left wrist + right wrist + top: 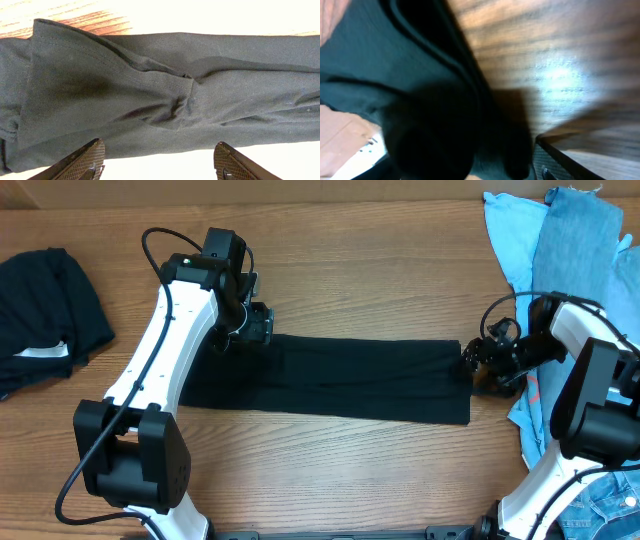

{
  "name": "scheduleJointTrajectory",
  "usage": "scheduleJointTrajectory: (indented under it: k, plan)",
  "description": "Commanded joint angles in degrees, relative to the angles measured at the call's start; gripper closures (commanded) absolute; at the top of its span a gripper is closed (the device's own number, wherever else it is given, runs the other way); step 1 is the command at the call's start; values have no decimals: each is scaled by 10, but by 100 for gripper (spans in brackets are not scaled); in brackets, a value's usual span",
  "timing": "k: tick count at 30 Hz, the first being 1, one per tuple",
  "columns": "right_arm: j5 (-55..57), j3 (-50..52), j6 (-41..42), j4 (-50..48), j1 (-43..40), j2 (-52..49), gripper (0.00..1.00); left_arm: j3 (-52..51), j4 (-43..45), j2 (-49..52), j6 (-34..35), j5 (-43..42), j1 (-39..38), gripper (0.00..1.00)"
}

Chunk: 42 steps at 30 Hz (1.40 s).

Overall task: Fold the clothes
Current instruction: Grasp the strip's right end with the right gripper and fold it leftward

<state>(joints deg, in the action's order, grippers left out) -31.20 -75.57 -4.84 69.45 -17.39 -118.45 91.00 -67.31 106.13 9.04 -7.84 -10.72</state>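
Black T-shirt point(330, 378) lies as a long folded band on the table point(350, 270). Left gripper point(157, 160) spread wide, empty; right gripper point(482, 366) at the other end, grip unclear. Fabric looks limp and light; probably best pinched through all layers at the end corners.

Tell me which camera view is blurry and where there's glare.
Right wrist: blurry and dim, with a glare patch on the table. Left wrist: sharp on the shirt, but the table behind it is blown out white. Overhead: evenly lit and in focus.
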Motion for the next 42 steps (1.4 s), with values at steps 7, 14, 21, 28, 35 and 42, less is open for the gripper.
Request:
scheduleJointTrajectory:
  k: [7, 14, 21, 28, 35, 42]
  plan:
    - [-5, 88, 66, -134, 1, 6, 58, 0, -1, -10, 8, 8, 3, 26]
    - [-6, 71, 83, -157, 1, 6, 79, 0, -16, -10, 8, 8, 3, 28]
    - [39, -59, 80, -72, 1, 28, 96, 0, -32, -11, 13, 8, 32, 32]
    - [108, -136, 72, 2, 31, 99, 96, 0, -33, -11, 12, 8, 53, 32]
    - [185, -137, 99, 10, 158, 121, 96, 0, -37, -11, 12, 8, 54, 32]
    - [223, -137, 171, -37, 313, 120, 96, 0, -40, -11, 12, 8, 54, 31]
